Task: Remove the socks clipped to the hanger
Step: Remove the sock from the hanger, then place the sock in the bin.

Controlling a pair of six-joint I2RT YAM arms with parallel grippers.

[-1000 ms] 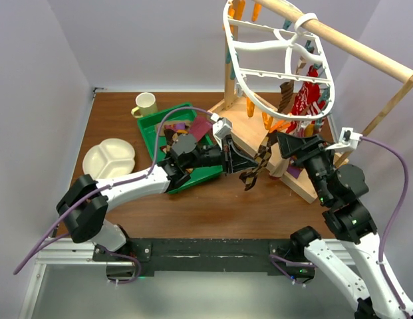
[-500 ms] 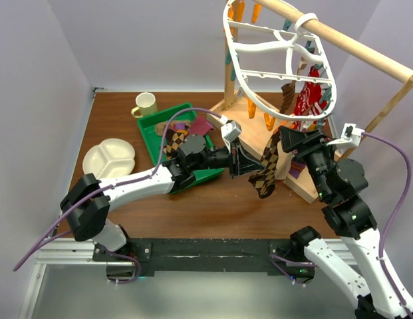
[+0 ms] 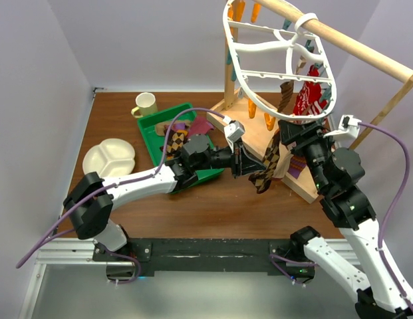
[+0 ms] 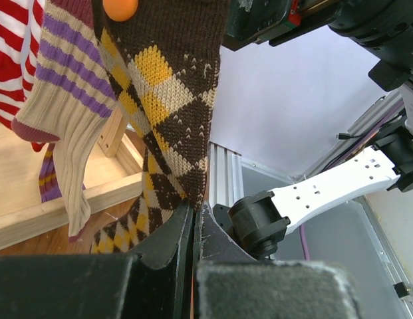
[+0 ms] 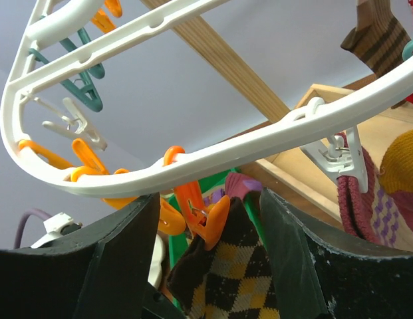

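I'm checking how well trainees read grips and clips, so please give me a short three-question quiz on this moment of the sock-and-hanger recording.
1. True or false: the left tool is shut on the lower part of the argyle sock.
2. What colour is the clip that fastens that sock to the white hanger? A teal, B orange, C white.
3. Fill in: the right tool stands ___ with that clip between its fingers.

Key: 1 true. 2 B. 3 open.
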